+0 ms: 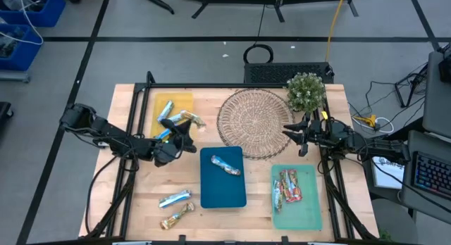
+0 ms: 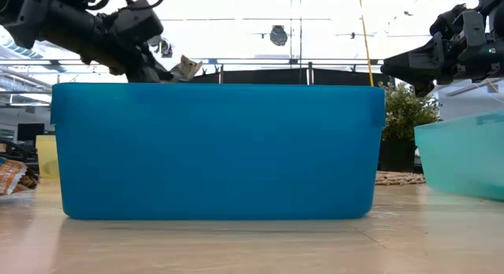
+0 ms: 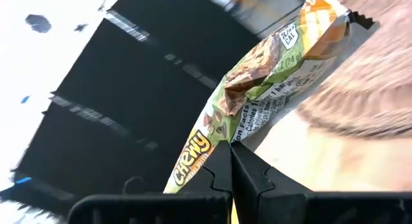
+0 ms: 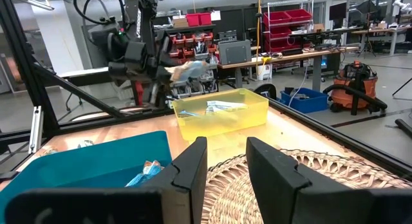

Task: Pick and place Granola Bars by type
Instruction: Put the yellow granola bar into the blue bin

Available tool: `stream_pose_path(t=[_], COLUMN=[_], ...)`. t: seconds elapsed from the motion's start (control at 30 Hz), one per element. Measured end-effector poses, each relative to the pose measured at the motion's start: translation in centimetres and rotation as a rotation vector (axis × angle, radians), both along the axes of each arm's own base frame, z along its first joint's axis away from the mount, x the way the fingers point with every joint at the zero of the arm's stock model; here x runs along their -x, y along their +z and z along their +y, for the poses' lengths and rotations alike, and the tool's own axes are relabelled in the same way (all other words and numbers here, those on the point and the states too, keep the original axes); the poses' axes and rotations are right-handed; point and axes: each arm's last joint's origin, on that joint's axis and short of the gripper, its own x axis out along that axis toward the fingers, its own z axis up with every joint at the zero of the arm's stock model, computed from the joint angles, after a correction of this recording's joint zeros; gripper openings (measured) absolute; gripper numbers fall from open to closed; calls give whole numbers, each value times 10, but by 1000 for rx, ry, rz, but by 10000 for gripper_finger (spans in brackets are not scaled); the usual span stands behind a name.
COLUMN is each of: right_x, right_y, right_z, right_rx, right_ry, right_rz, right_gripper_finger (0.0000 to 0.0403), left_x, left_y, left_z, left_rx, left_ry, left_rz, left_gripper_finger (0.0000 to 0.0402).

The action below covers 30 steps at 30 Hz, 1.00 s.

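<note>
My left gripper [image 1: 182, 127] is shut on a tan-and-green granola bar [image 3: 270, 76], which hangs over the right edge of the yellow tray [image 1: 182, 98]. Blue-and-silver bars [image 1: 166, 112] lie in that tray. The blue tray [image 1: 211, 192] holds one blue-and-silver bar [image 1: 227, 166], and the green tray [image 1: 306, 210] holds red bars [image 1: 287, 187]. A blue-and-silver bar [image 1: 175, 198] and a gold one [image 1: 176, 217] lie on the table near its front left. My right gripper [image 4: 225, 163] stands open at the table's right, above the wicker mat's edge. My left gripper pinches the bar's wrapper [image 3: 235, 135] between its two fingertips, at a long edge nearer the end printed "Chewy". The fingers [image 3: 254, 176] lie roughly level. The bar sticks out beyond them, tilted, lifted clear of tray and table [image 2: 187, 67].
A round wicker mat [image 1: 250, 118] lies at the back centre, with a small potted plant [image 1: 306, 91] at its right. In the low view the blue tray's wall [image 2: 213, 152] fills the foreground. Bare wood shows along the front, between the trays.
</note>
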Motion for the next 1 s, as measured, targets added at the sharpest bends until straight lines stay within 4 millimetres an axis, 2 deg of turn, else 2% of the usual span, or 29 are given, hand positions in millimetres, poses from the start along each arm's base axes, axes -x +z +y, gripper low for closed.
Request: stream_pose_path(t=[0.17, 0.33, 0.53, 0.7, 0.83, 0.9, 1.0], right_x=[0, 0, 0, 0, 0, 0, 0], right_y=[0, 0, 0, 0, 0, 0, 0], right_z=[0, 0, 0, 0, 0, 0, 0], right_rx=[0, 0, 0, 0, 0, 0, 0], right_ry=[0, 0, 0, 0, 0, 0, 0], right_rz=[0, 0, 0, 0, 0, 0, 0], right_gripper_finger=[100, 100, 100, 100, 100, 100, 100], left_x=[3, 1, -13, -18, -22, -26, -33], left_y=[1, 0, -3, -1, 8, 13, 19], left_z=[2, 2, 3, 5, 1, -1, -5], left_rx=[-58, -9, 335, 604, 823, 944, 1082], left_ry=[110, 50, -414, -603, -820, -861, -815], left_rz=[34, -12, -149, -285, -390, -411, -378], left_gripper_finger=[0, 0, 0, 0, 0, 0, 0])
